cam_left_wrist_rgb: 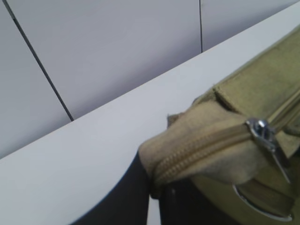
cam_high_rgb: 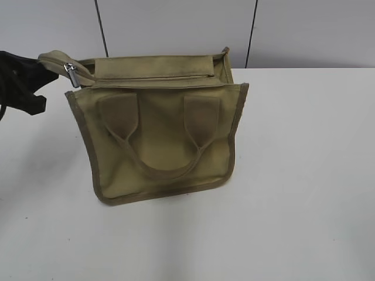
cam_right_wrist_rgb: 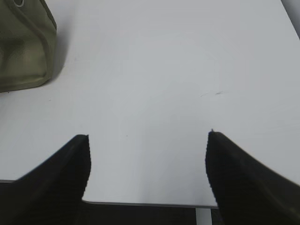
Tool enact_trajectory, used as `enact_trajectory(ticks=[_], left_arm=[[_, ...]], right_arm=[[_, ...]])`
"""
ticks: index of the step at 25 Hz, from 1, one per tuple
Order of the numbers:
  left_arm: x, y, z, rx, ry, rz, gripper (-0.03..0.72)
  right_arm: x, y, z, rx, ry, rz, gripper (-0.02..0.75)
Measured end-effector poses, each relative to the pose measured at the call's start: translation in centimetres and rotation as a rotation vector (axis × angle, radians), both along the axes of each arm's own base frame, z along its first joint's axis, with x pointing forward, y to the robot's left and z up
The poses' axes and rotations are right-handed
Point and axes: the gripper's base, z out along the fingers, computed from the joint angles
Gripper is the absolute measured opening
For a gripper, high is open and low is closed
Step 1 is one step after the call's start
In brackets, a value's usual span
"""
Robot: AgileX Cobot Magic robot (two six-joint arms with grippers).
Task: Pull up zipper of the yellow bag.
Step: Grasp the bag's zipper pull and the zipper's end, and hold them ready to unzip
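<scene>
We see our left gripper [cam_high_rgb: 41, 73] clenched on the zipper [cam_high_rgb: 71, 74] end of the yellow bag [cam_high_rgb: 161, 134]; its inside stays hidden. Our right gripper [cam_right_wrist_rgb: 147, 140] hangs released above the surface [cam_right_wrist_rgb: 178, 70].

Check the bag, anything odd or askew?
The yellow bag leans, bottom edge curling up. The zipper tail sticks out past its left corner, pinched by the left hand. The right hand is open over bare table.
</scene>
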Motion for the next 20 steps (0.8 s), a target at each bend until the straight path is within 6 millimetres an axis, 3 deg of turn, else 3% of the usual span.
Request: enact_trajectory(ticks=[10, 13, 20], left_arm=[[1.0, -0.2, 1.9, 0.035, 0.039, -0.023, 0.008], [1.3, -0.2, 2.5, 0.023, 0.036, -0.023, 0.008], [1.3, -0.4, 2.7, 0.025, 0.053, -0.043, 0.008]], right_arm=[[0.0, 0.2, 0.1, 0.061, -0.001, 0.004, 0.583], [0.3, 0.5, 1.2, 0.098, 0.007, 0.023, 0.583], [5.3, 0.9, 3.7, 0.176, 0.02, 0.07, 0.583]])
